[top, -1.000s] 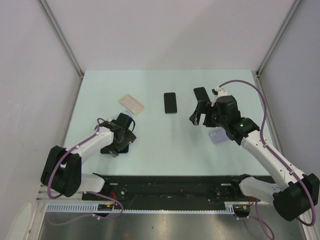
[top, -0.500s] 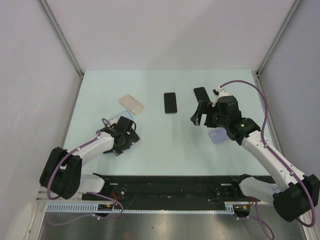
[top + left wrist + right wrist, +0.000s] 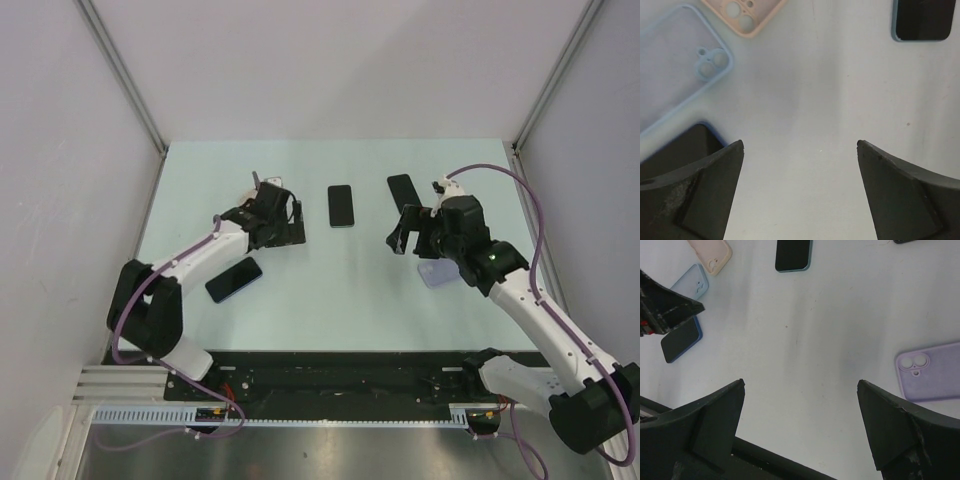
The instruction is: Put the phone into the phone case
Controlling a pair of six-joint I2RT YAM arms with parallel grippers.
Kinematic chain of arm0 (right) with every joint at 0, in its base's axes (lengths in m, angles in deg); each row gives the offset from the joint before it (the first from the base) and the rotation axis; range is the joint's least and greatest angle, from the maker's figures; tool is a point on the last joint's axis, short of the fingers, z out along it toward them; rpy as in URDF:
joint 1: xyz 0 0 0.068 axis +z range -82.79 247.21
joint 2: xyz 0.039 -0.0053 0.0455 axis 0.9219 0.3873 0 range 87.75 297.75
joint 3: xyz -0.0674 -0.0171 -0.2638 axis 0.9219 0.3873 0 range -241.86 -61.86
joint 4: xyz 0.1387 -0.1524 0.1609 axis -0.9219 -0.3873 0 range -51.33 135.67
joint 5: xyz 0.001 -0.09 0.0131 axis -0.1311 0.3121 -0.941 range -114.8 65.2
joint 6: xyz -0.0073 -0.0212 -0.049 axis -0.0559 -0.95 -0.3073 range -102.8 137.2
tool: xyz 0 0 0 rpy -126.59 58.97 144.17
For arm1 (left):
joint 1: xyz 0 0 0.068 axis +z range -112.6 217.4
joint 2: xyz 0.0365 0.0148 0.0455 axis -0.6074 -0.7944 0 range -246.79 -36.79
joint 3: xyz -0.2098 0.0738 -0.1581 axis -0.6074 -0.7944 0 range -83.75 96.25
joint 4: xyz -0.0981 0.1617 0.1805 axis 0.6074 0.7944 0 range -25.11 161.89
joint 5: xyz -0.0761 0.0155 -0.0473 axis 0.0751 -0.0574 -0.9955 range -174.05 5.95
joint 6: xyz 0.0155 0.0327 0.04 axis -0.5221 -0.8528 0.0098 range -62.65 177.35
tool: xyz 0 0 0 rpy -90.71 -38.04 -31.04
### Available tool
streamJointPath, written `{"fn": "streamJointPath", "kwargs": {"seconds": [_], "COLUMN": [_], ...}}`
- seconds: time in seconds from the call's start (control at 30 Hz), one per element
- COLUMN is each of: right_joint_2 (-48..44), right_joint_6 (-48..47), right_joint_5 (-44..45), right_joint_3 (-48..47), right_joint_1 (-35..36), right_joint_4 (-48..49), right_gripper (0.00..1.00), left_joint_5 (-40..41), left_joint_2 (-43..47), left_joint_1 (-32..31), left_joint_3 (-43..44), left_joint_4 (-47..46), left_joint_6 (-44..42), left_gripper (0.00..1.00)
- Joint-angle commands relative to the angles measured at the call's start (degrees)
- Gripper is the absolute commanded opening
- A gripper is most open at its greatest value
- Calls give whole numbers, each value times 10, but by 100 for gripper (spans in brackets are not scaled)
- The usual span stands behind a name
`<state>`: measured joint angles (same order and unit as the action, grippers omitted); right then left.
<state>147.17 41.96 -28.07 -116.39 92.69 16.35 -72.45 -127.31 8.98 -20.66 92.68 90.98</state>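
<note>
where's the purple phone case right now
Right side of the top view: the purple phone case lies just nearer the robot than the right claw, partly under that arm. It's at the right edge of the right wrist view.

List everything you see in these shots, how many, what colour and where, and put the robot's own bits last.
black phone: one, black, far centre of the table.
blue-edged phone: one, dark screen, near left.
pink case: one, pink, far left.
light blue case: one, see-through light blue, between the pink case and the blue-edged phone.
lilac case: one, lilac, right side.
black slab: one, black, far right of centre; phone or case, cannot tell.
table: one, pale green.
left tool: one, black, open, above the far-left cases.
right tool: one, black, open, above the table's right half.
</note>
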Motion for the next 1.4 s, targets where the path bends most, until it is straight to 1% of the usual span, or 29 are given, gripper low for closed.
{"fn": "streamJointPath", "kwargs": {"seconds": [0.0,0.03,0.07,0.1,0.13,0.17,0.2,0.27,0.33,0.37,0.47,0.5,0.53,0.73,0.87,0.97,1.37], "right_joint_2": [-23,-26,-29,-29,-29,-27,-26,-15,-8,0,3,3,2,-1,-4,-7,-7], "right_joint_6": [-8,-8,-8,-6,-4,-2,0,4,3,4,4,4,4,6,4,4,2], "right_joint_5": [15,15,14,12,9,5,2,-11,-19,-19,-19,-18,-18,-17,-7,1,5], "right_joint_3": [5,8,10,13,17,20,21,26,28,29,30,31,31,31,30,31,30], "right_joint_1": [-3,-2,-2,-2,-2,-2,-2,-1,1,1,5,5,6,6,6,5,5], "right_joint_4": [-10,-9,-9,-7,-6,-4,-1,2,5,1,-2,-2,-2,1,-5,-8,-10], "right_gripper": [100,100,100,100,100,100,100,100,100,100,100,100,100,100,100,100,100], "left_joint_5": [72,101,134,128,94,57,-12,-32,-16,-18,-66,-108,-112,-136,-146,-134,-134], "left_joint_2": [80,89,99,118,126,132,135,131,129,131,137,135,133,73,47,43,-1], "left_joint_1": [1,2,6,10,14,17,17,17,20,28,56,65,77,79,79,79,99], "left_joint_3": [-3,-14,-43,-60,-78,-109,-118,-119,-118,-118,-118,-116,-112,-114,-125,-140,-134], "left_joint_4": [65,65,59,35,15,6,2,7,9,12,-4,-5,-5,-13,-21,-35,-49], "left_joint_6": [-215,-235,-277,-304,-334,-410,-439,-475,-498,-535,-584,-588,-596,-634,-645,-650,-661], "left_gripper": [98,98,98,98,98,98,98,99,99,99,99,99,98,98,97,98,98]}}
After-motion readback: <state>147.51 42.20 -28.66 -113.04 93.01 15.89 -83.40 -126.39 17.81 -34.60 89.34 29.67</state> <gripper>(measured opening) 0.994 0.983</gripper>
